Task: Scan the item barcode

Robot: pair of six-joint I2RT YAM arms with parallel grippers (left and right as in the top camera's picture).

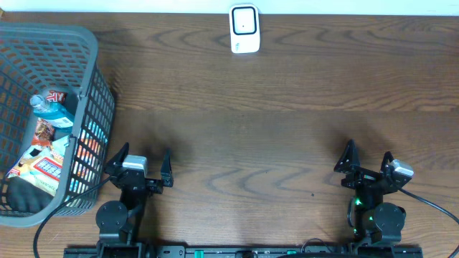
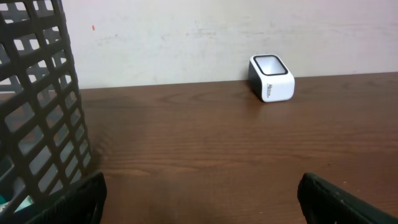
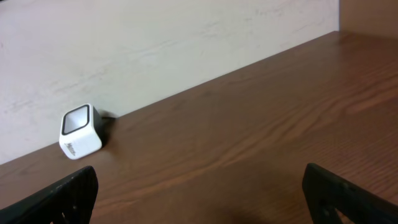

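A white barcode scanner [image 1: 244,29] with a dark window stands at the table's far edge; it also shows as the scanner [image 2: 271,78] in the left wrist view and the scanner [image 3: 80,131] in the right wrist view. Items lie in a grey mesh basket [image 1: 90,86] at the far left: a blue bottle [image 1: 51,110] and colourful packets [image 1: 44,166]. My left gripper [image 1: 141,161] stands open near the front edge, just right of the basket, holding nothing. My right gripper [image 1: 368,159] stands open at the front right, also holding nothing.
The basket wall [image 2: 37,99] fills the left side of the left wrist view, close to that gripper's left finger. Brown wooden table [image 1: 272,136] lies between the arms and the scanner. A pale wall runs behind the table.
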